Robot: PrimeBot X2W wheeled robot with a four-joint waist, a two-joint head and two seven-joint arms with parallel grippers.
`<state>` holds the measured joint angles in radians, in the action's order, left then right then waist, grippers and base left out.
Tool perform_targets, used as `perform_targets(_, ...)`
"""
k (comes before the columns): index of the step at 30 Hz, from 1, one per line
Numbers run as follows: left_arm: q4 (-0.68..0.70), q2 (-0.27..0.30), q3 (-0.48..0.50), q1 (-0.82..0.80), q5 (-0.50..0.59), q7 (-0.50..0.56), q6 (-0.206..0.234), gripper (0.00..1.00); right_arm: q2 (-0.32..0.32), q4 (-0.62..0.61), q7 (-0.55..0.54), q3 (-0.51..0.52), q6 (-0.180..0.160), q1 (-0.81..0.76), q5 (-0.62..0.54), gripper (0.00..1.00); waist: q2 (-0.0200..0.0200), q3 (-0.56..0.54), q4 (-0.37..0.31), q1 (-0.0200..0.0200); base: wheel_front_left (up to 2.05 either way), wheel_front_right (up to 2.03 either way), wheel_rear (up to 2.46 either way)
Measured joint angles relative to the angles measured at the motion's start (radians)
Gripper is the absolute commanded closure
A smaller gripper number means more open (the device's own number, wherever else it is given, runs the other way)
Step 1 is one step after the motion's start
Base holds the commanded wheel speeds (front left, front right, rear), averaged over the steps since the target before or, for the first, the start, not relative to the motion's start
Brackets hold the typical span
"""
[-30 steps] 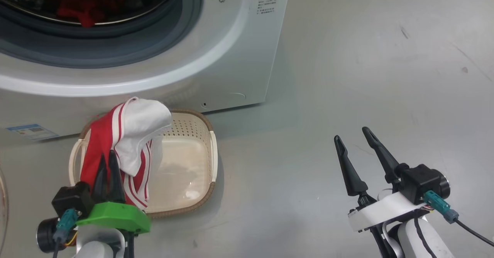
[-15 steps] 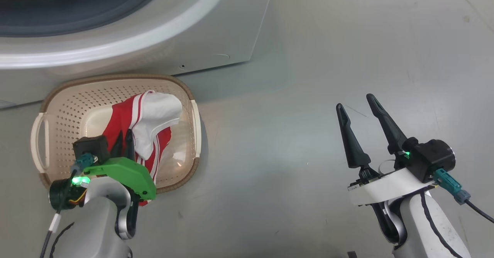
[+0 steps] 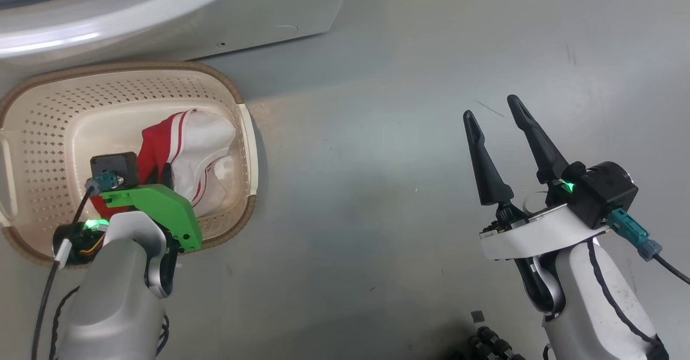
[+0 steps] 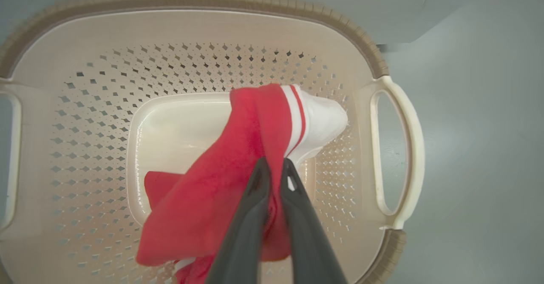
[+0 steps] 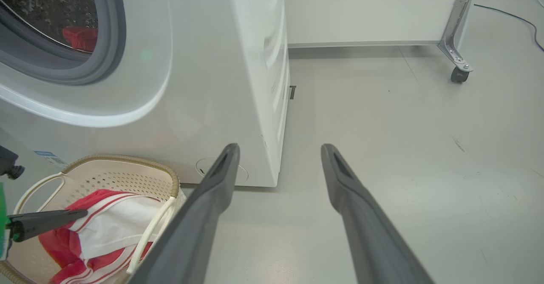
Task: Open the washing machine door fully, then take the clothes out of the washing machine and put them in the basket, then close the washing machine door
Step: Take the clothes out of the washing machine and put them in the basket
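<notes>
Clothes (image 4: 238,177) are partway across: one red-and-white garment hangs from my left gripper (image 4: 274,161) inside the basket (image 4: 191,3), while a second red piece (image 5: 78,37) lies in the drum (image 5: 42,3) of the washing machine (image 5: 221,63). The left jaws are clenched on the red cloth, with fabric pinched between them. The right gripper (image 3: 489,106) hovers over the floor (image 3: 377,160), well to the right of the basket, its jaws spread wide and carrying nothing.

By my reading the opening step is done, since the drum mouth stands uncovered in the right wrist view. Left to do: let go of this garment, fetch the piece from the drum, then shut the washing machine door.

The garment is soft, matte sportswear, red with thin white stripes and a white panel bunched toward the basket's right wall. It drapes in loose folds. The basket is cream plastic, a rounded rectangle with diamond-shaped perforations in its sloping walls and a smooth bottom. It has a brown woven-look rim and a pale loop handle (image 4: 399,148) at each side, and it sits on the floor just on the near side of the machine's front. The machine is glossy white, with a thick grey rubber seal (image 5: 112,33) round the opening and a dimpled steel drum behind it. The floor is smooth grey, lightly scuffed.
</notes>
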<state>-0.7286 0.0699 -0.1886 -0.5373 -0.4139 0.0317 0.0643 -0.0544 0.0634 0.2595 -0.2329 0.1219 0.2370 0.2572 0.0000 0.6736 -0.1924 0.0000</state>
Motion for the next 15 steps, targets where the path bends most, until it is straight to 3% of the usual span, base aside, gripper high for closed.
perform_targets(3,-0.036,-0.003,0.004,-0.023,-0.011,0.01,-0.009,0.57,0.001,-0.001,0.0,0.0,0.0,0.009,0.007,0.0,0.0,0.02,-0.008,0.0,0.0,0.0,0.0)
perform_targets(4,-0.045,-0.005,0.009,-0.03,-0.015,0.01,-0.009,0.32,0.001,-0.001,0.0,0.002,0.0,0.011,0.007,0.0,0.0,0.026,-0.01,0.0,0.0,0.0,0.0)
perform_targets(6,-0.064,-0.009,0.012,-0.048,-0.026,0.01,-0.011,0.0,0.001,-0.001,0.0,0.002,0.0,0.018,0.007,0.0,0.0,0.036,-0.013,0.0,0.0,0.0,0.0)
perform_targets(15,-0.133,-0.016,0.021,-0.083,-0.034,-0.064,-0.031,0.0,0.003,0.014,0.0,0.01,0.0,0.028,0.015,0.0,0.0,0.038,-0.012,0.0,0.0,0.0,0.0)
